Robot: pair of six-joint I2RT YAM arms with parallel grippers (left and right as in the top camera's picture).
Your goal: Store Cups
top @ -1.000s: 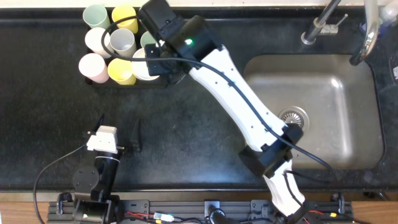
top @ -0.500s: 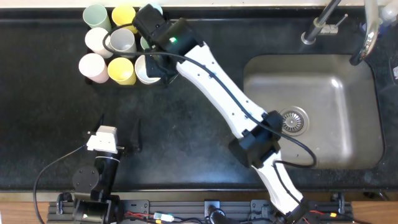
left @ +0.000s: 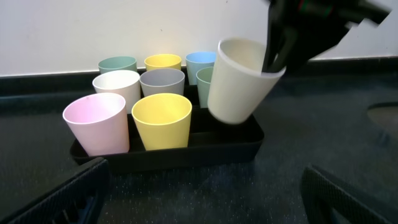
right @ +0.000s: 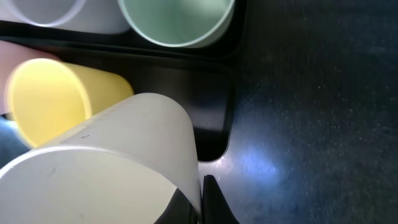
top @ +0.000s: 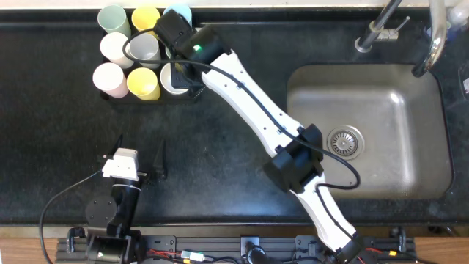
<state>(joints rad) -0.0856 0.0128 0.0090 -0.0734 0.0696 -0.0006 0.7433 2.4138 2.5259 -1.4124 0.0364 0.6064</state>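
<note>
Inspecting the far left of the counter (top: 58,147), I find the right gripper (left: 277,56) clamped on the rim of a cream cup (left: 239,84). The cup hangs tilted over the bare near right corner of the black tray (left: 186,155), just right of a yellow cup (left: 161,120). A pink cup (left: 97,122) stands at the near left corner. The left gripper (top: 139,155) rests near the counter's near left with its fingers spread wide, holding nothing.

No words, numbers, labels or signs can be read. The pastel cups (left: 161,121) standing in the black tray (left: 186,157) have plain sides, and the tilted white cup (left: 239,81) just above the tray is plain too.
</note>
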